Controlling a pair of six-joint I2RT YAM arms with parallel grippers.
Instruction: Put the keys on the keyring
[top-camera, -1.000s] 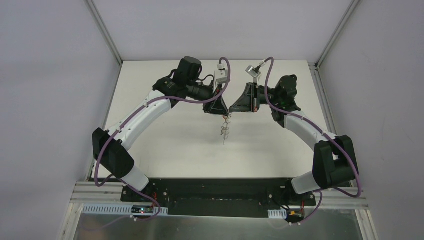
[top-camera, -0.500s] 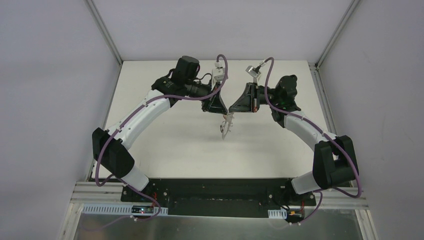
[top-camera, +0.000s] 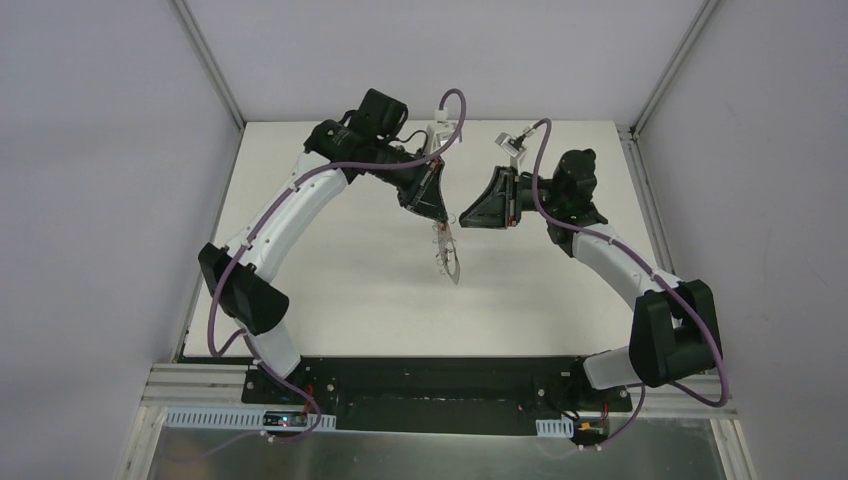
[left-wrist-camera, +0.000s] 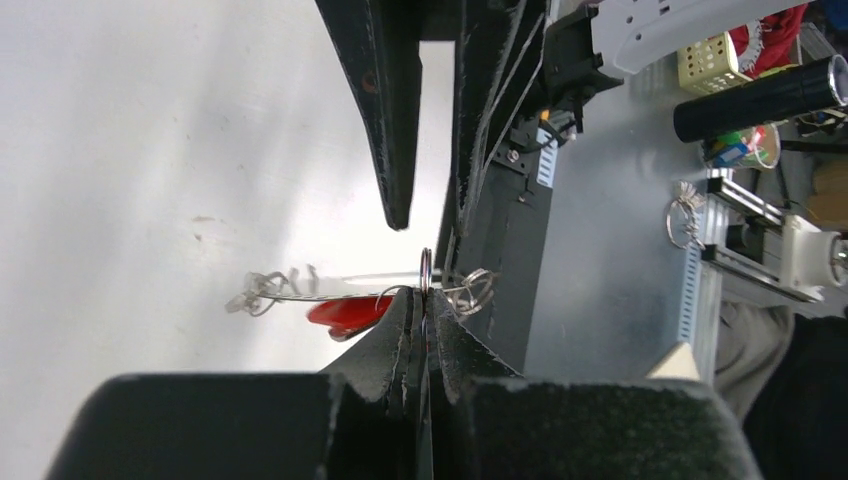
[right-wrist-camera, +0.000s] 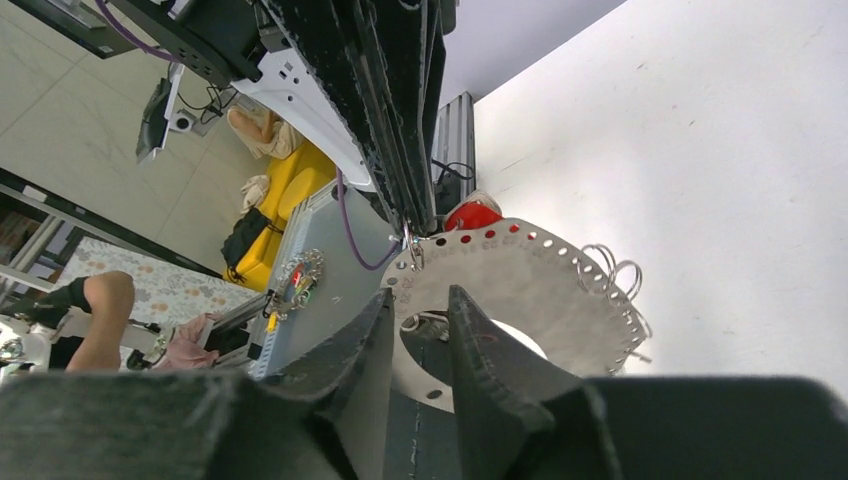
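Observation:
The keyring (top-camera: 449, 258), a flat grey oval band with holes round its rim (right-wrist-camera: 530, 275), hangs above the mid table from my left gripper (top-camera: 438, 218). In the left wrist view that gripper (left-wrist-camera: 425, 292) is shut on a small wire ring at the band's edge. Silver wire loops (left-wrist-camera: 262, 290) stick out along the band, and more loops (right-wrist-camera: 612, 272) show in the right wrist view. A key with a red head (left-wrist-camera: 345, 312) hangs at the band, close to the left fingers (right-wrist-camera: 472, 216). My right gripper (top-camera: 462, 215) stands just right of the band, with its jaws (right-wrist-camera: 420, 298) apart and holding nothing.
The white table (top-camera: 330, 290) lies below, bounded by grey walls and metal posts. The black base rail (top-camera: 430, 385) runs along the near edge. Beyond the table edge the wrist views show a metal bench (left-wrist-camera: 610, 250) with clutter.
My right gripper has opened and let go of the keyring. The left arm has swung and twisted, and the keyring now hangs from it alone.

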